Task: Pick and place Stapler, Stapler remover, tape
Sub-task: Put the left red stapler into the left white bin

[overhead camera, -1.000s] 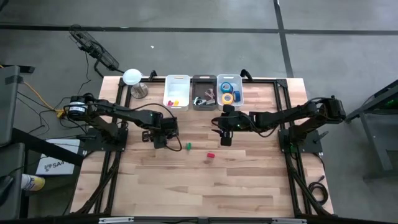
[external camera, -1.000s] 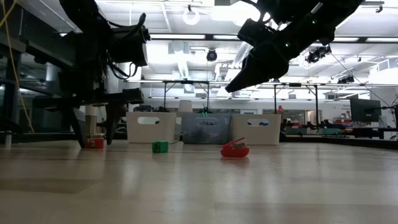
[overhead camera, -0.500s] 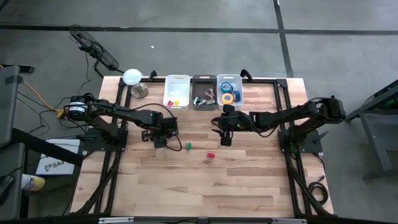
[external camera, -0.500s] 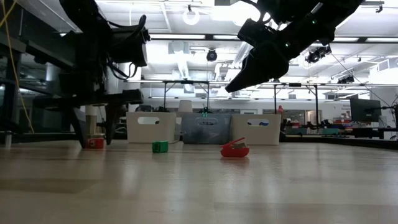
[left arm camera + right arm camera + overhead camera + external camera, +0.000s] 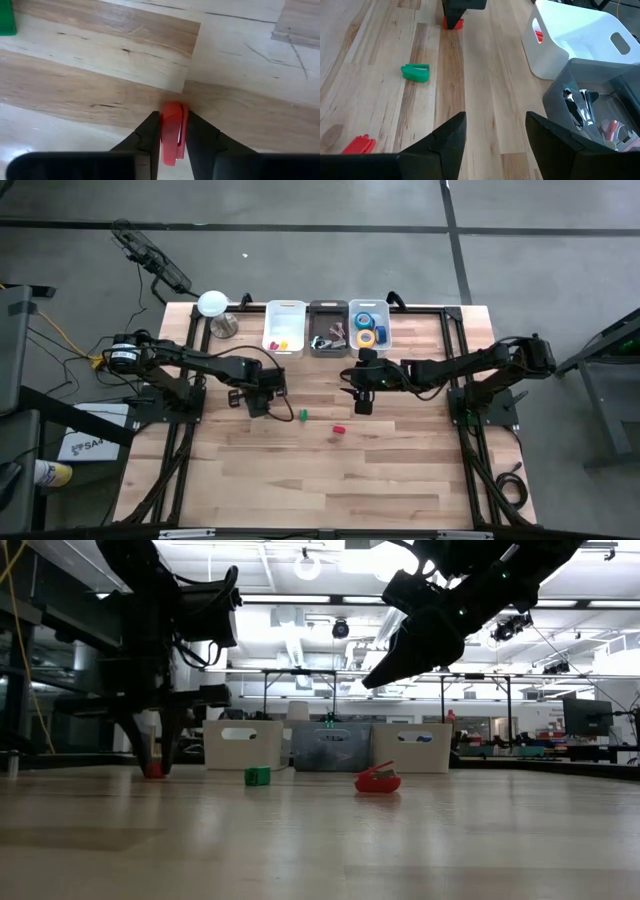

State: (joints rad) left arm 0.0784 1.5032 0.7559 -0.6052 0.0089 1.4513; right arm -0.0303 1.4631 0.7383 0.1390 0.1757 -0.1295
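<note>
My left gripper (image 5: 173,116) stands over the table's middle left (image 5: 257,408), pointing down and shut on a small red stapler (image 5: 171,136), which also shows in the low view (image 5: 152,770). A green stapler (image 5: 302,415) and a second red stapler (image 5: 338,430) lie flat on the wood to its right. My right gripper (image 5: 495,131) hangs open above the table (image 5: 362,406), in front of the bins and touching nothing. Blue and yellow tape rolls (image 5: 366,330) sit in the rightmost bin. Metal staple removers (image 5: 580,107) lie in the grey bin. My left gripper pinches the small red stapler by its two narrow-set sides (image 5: 165,131), one finger (image 5: 150,132) on each side. The fingers come from above, pointing down. The stapler's underside rests on the table (image 5: 152,776).
Three bins stand in a row at the far edge: white (image 5: 285,307), grey (image 5: 328,306) and clear blue (image 5: 368,306). A white lamp-like object (image 5: 213,305) stands at the far left corner. Open wood lies toward the near edge.
My left gripper's fingers have drawn together around the small red stapler, which has stayed on the table. My right gripper has kept still.
</note>
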